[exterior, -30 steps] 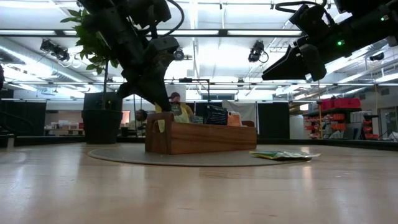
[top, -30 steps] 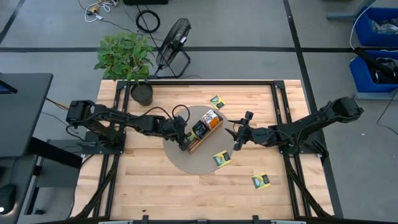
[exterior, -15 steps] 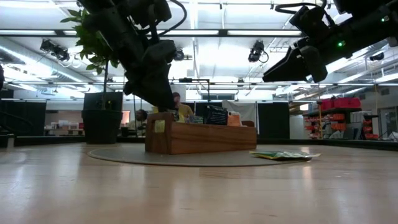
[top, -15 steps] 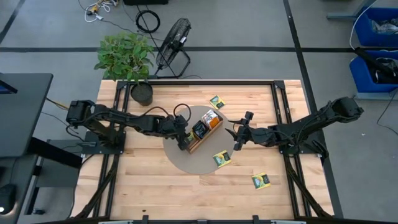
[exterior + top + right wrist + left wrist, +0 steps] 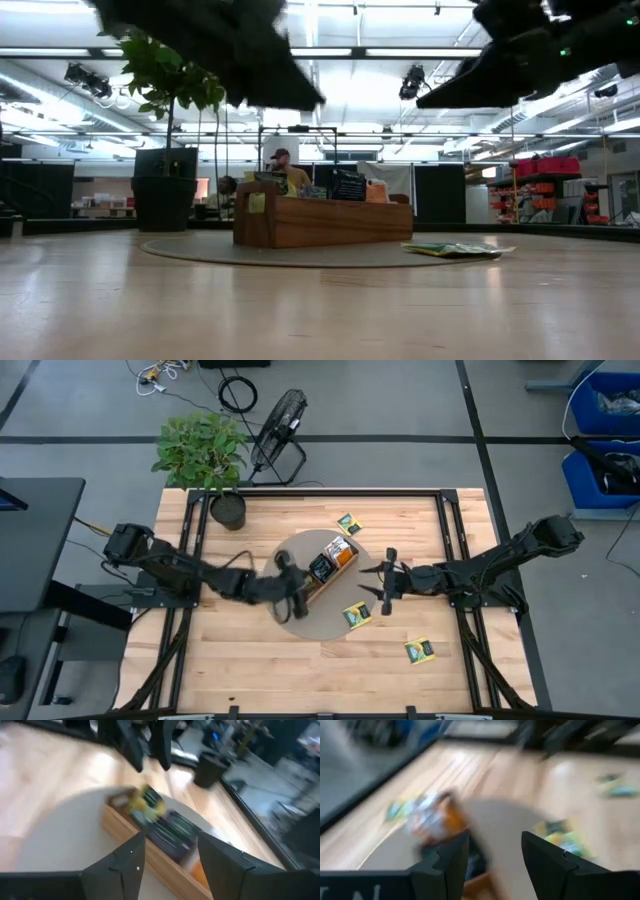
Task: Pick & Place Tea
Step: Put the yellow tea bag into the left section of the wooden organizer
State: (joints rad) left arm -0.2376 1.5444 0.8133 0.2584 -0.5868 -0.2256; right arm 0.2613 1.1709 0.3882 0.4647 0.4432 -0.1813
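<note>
The left gripper (image 5: 290, 605) is held apart and empty by the tray's (image 5: 327, 570) near end; the right gripper (image 5: 383, 584) is apart and empty too; a tea packet (image 5: 356, 615) lies flat nearby, so it should be pinched gently by its edge.

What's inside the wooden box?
The box holds tea packets standing on edge: yellow-green at one end, dark in the middle, orange at the other. What lies beneath them is hidden.

No lettering or label is legible anywhere.
</note>
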